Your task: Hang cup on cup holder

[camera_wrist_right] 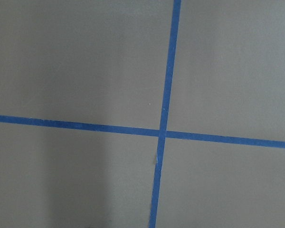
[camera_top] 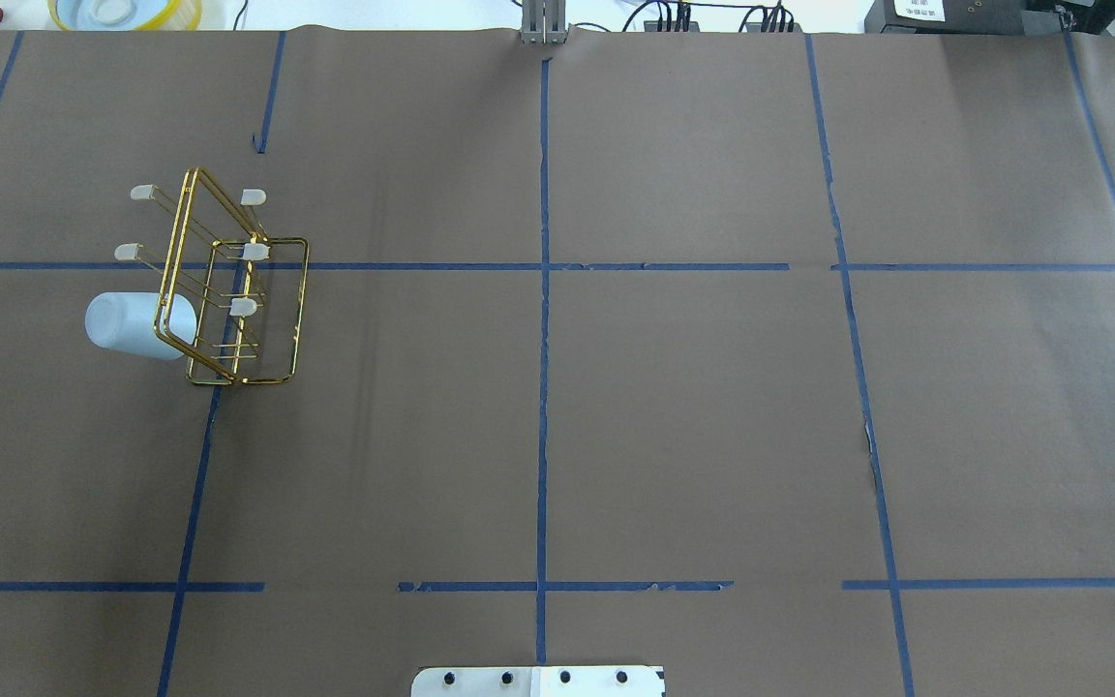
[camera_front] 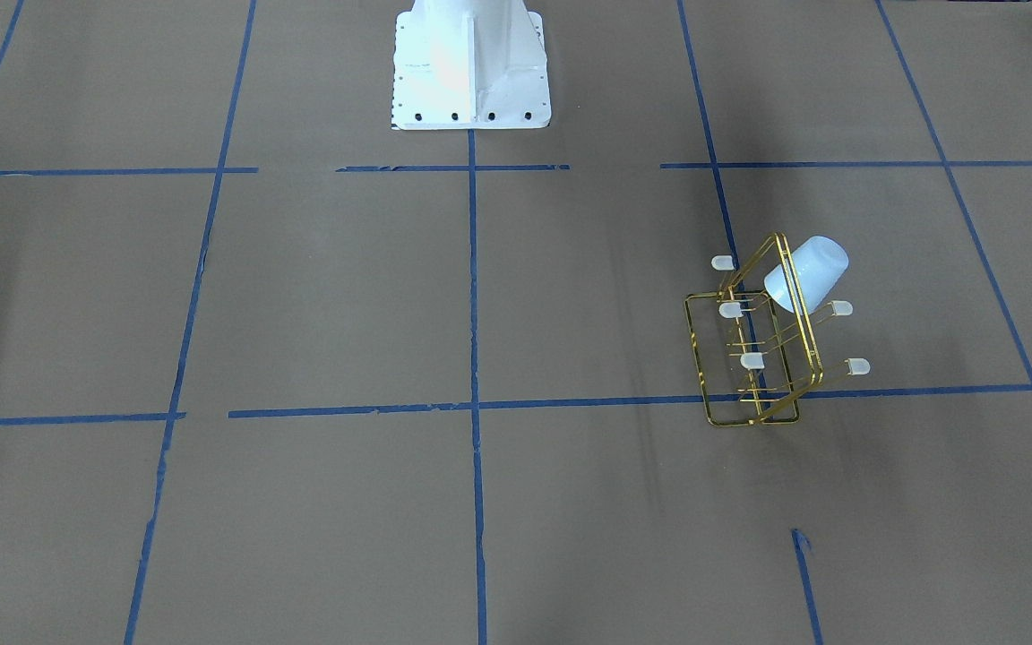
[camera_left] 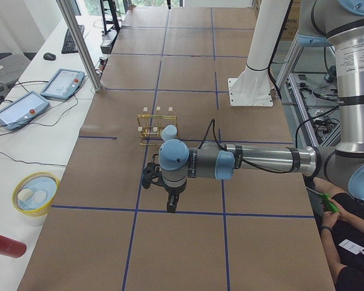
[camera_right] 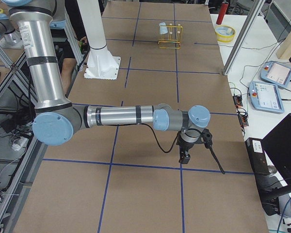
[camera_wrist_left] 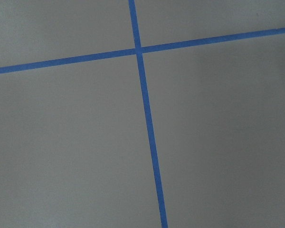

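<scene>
The pale blue-white cup (camera_front: 807,273) sits tilted on an upper prong of the gold wire cup holder (camera_front: 713,358), its mouth toward the frame. Both also show in the overhead view, the cup (camera_top: 136,326) at the rack's (camera_top: 301,290) left side. My left gripper (camera_left: 170,203) shows only in the exterior left view, high over the table, nearer the camera than the rack (camera_left: 147,143) and apart from it. My right gripper (camera_right: 184,156) shows only in the exterior right view, far from the rack (camera_right: 170,44). I cannot tell whether either is open or shut. Both wrist views show only brown table and blue tape.
The white robot pedestal (camera_front: 471,63) stands at the table's robot side. A yellow bowl (camera_left: 35,193) and a red bottle (camera_left: 3,244) lie on the side bench past the table edge. Metal posts (camera_left: 79,42) and control tablets (camera_left: 64,82) stand on the operators' side.
</scene>
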Tool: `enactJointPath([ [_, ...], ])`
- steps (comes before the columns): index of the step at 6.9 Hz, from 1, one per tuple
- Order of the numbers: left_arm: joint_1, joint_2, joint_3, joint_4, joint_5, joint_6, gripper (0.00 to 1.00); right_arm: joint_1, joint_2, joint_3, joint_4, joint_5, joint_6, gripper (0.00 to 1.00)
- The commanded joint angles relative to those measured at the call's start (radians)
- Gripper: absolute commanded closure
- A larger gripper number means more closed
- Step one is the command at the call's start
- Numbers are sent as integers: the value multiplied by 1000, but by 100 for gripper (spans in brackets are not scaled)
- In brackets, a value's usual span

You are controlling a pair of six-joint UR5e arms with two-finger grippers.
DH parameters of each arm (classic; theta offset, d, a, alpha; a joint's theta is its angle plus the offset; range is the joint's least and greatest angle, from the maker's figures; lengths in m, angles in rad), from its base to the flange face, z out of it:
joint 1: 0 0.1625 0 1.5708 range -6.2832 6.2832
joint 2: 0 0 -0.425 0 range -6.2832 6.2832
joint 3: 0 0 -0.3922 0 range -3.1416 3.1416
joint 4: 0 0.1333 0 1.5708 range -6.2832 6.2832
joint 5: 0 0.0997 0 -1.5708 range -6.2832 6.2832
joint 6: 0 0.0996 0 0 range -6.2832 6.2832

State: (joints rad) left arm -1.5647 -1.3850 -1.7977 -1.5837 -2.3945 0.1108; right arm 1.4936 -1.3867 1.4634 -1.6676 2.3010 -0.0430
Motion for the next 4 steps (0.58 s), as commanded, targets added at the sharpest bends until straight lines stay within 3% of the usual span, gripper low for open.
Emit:
enactJointPath([
  [1, 0, -2, 0, 1, 0, 0, 0, -1, 0, 0, 0, 0, 0, 0],
  [4, 0, -6, 3, 1, 0, 3, 0, 0, 0, 0, 0, 0, 0, 0],
])
